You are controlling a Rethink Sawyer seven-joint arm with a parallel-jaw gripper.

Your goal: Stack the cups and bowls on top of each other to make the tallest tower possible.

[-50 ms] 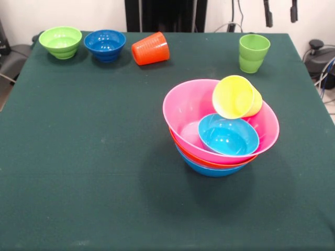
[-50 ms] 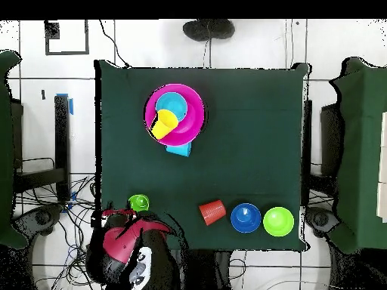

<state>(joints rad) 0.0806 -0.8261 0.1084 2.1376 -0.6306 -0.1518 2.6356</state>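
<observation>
A dark green cloth-covered table (image 1: 78, 172) stands on a white floor (image 2: 249, 45) strewn with black cables (image 2: 53, 219).

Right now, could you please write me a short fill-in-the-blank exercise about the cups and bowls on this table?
1. The yellow cup leans inside the ___ bowl.
2. The orange cup lies on its ___.
3. The cyan bowl sits in the tower's ___ bowl.
4. The green cup stands ___.

Missing words: pink; side; top; upright
</observation>
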